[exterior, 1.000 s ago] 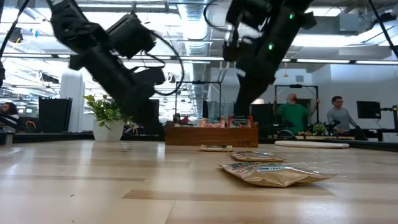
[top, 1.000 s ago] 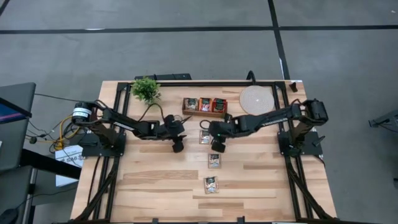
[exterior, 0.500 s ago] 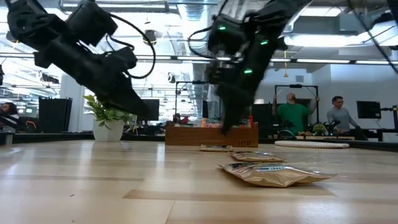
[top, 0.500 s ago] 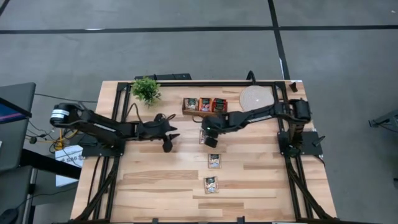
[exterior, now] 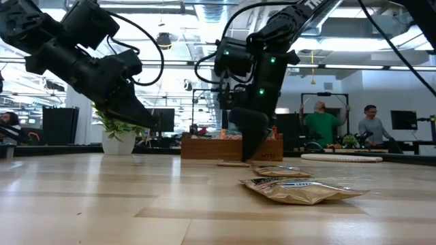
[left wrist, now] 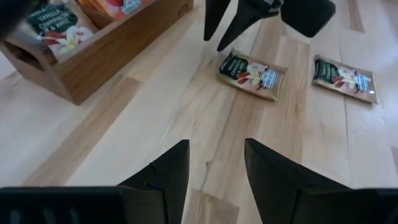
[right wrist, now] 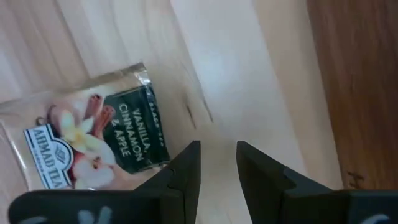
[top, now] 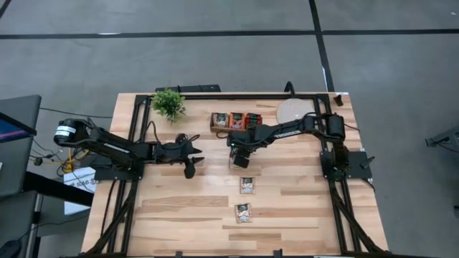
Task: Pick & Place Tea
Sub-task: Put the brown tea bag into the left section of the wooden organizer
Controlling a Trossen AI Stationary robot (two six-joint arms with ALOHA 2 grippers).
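One sachet (right wrist: 93,152) reading "Vanilla, Cinnamon & Apple" lies under the part-open, empty right hand (right wrist: 211,168).

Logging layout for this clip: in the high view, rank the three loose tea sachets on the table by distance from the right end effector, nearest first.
From the right end effector:
1. Top sachet, right beneath it, by the wooden tray.
2. Middle sachet, mid-table.
3. Bottom sachet, toward the front edge.

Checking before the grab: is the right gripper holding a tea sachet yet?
No. The right gripper is open and empty, its fingertips just above the nearest tea sachet, which lies flat on the table.
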